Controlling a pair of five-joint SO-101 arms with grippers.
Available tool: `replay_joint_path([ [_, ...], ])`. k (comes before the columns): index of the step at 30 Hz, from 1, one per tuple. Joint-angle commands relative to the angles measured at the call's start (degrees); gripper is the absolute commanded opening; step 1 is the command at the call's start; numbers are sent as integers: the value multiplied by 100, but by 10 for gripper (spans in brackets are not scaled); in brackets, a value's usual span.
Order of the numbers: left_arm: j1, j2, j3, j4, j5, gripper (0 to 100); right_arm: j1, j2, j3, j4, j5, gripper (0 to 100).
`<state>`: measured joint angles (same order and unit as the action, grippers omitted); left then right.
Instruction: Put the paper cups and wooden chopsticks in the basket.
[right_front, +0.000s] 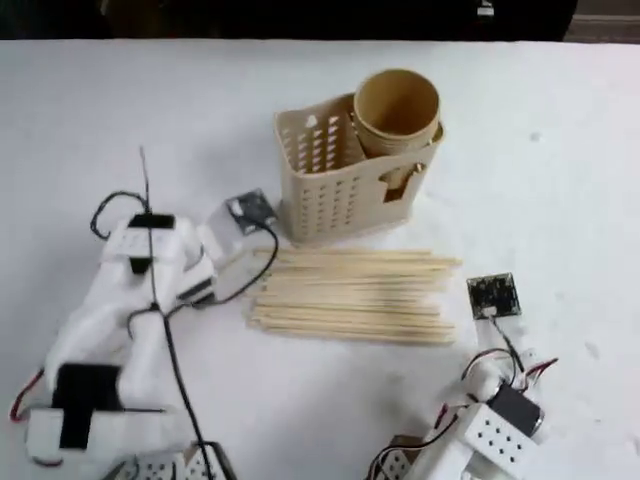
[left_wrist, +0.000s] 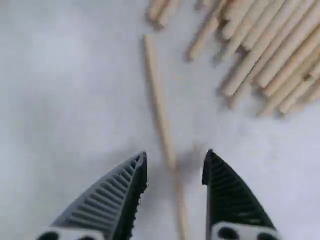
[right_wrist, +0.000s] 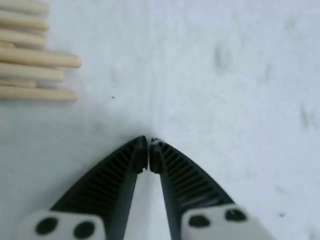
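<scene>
Left wrist view: left gripper (left_wrist: 175, 156) is open to a moderate gap and holds nothing. A single chopstick (left_wrist: 159, 107) lies flat on the worktop (left_wrist: 65, 100), running between the two jaws and a little closer to one of them. It lies apart from the pile of chopsticks (left_wrist: 265, 55).

Right wrist view: right gripper (right_wrist: 149, 142) has its jaws closed tip to tip with nothing in them. It hangs over bare worktop, near the ends of the pile.

High view: basket (right_front: 330, 200) stands upright toward the far edge of the worktop, about midway along it. Paper cups (right_front: 397, 105) already sit stacked in one end of it. The pile lies just on the near side of the basket, running parallel with the near edge. None of the chopsticks are in the basket yet.

Step in hand (judgement): left arm takes the loose stick.
- Centre the jaws on the stick before closing, as an off-centre pinch may roll it aside.
- Bring the tips right down to the worktop, because the stick is thin and lies flat.
- Grip nearer mid-length if reach allows, as an end grip may let it droop or swing.
- Tilt it upright over the free part of the basket and release low.
</scene>
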<state>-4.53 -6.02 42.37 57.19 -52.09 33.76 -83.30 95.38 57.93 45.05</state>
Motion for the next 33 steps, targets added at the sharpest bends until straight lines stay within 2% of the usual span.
replay_joint_path([
  [1,-127,708,-615,-334,97,195,110,-31,-18,-92,70,24],
  [5,-462,1385,-1143,-316,88,175,110,-31,-18,-92,70,24],
  [10,-523,1868,-1714,360,62,80,110,-31,-18,-92,70,24],
  [13,-532,1947,-1793,448,53,18,110,-31,-18,-92,70,24],
  [18,-629,1807,-1785,457,53,22,110,-31,-18,-92,70,24],
  [21,-769,1402,-1829,607,62,22,110,-31,-18,-92,70,24],
  [27,-813,22,-2215,1697,105,22,110,-31,-18,-92,70,24],
  [33,-558,-1622,-2884,2004,1099,22,110,-31,-18,-92,70,24],
])
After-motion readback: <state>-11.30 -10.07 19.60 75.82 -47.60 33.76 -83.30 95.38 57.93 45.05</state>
